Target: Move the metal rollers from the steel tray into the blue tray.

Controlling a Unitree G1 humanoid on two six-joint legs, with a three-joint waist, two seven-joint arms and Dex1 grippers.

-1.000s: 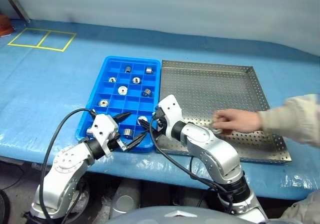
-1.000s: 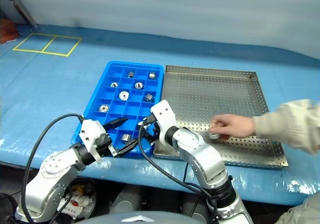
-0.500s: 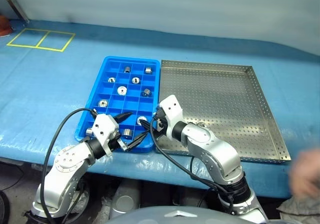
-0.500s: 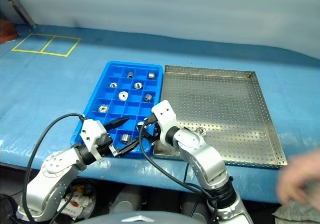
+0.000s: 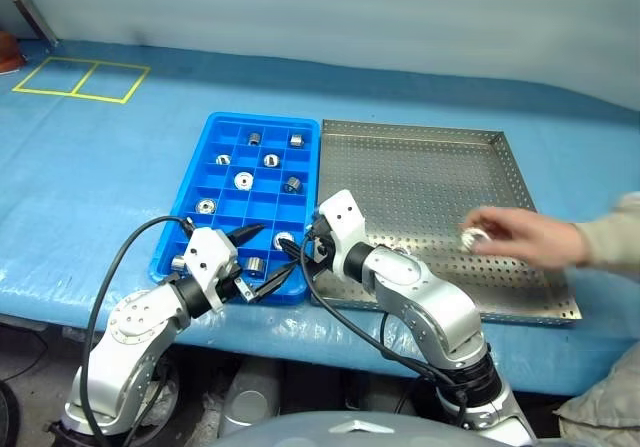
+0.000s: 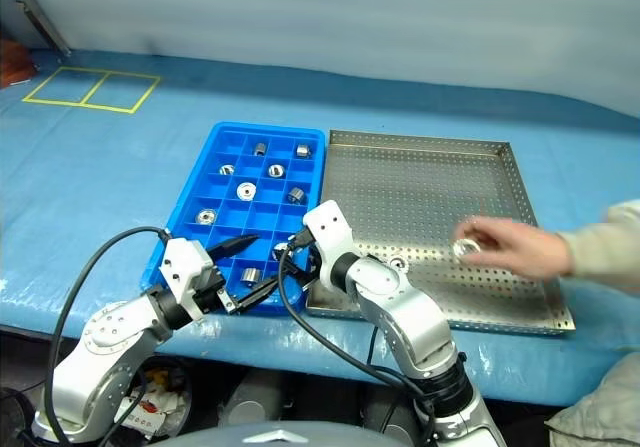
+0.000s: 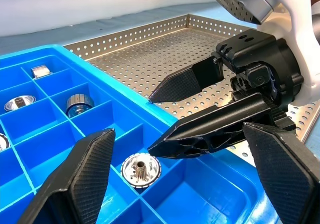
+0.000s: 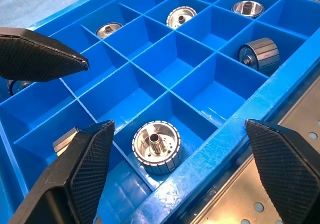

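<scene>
Hovering empty with jaws apart over the blue tray's (image 5: 195,202) near-right compartments, left gripper (image 5: 262,262) and right gripper (image 5: 293,250) look done dropping a metal roller (image 8: 156,147) there, while a person's hand (image 5: 520,235) restocks the steel tray (image 5: 420,182).

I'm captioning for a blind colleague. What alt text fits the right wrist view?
A metal roller stands in a near compartment of the blue tray, between the open right end effector's black fingers. More rollers sit in farther compartments.

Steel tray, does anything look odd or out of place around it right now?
Yes: a person's hand reaches over the steel tray, holding a metal roller above its perforated floor. Both grippers hang open over the blue tray.
</scene>
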